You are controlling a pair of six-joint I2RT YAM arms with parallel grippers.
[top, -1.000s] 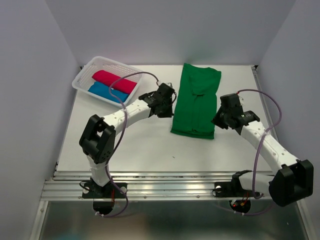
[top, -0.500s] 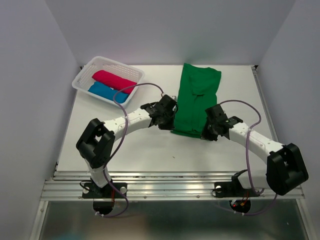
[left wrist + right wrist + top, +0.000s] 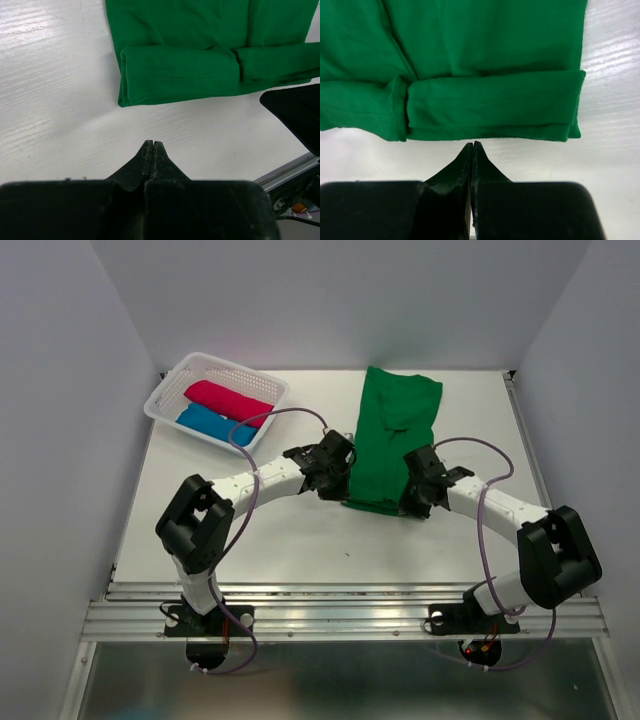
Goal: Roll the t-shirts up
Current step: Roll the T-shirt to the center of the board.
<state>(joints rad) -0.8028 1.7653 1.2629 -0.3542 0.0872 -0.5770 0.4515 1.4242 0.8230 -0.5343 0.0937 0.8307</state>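
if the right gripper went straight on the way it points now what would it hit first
The green t-shirt: its folded near edge lies just ahead of the shut right gripper. Whether the tips would meet the fold or skim over it is hard to judge.

Bare table (image 3: 280, 530) flanks the shirt (image 3: 392, 435); the basket (image 3: 166, 398) stands well off at the far left.
The left gripper (image 3: 152, 145), jaws pressed together, has bare table ahead and to its left; the shirt's folded near edge lies ahead to the right, and the right arm (image 3: 295, 112) crowds that side. The right gripper (image 3: 471, 145), likewise pinched together, sits just short of that edge, with bare table to its right.
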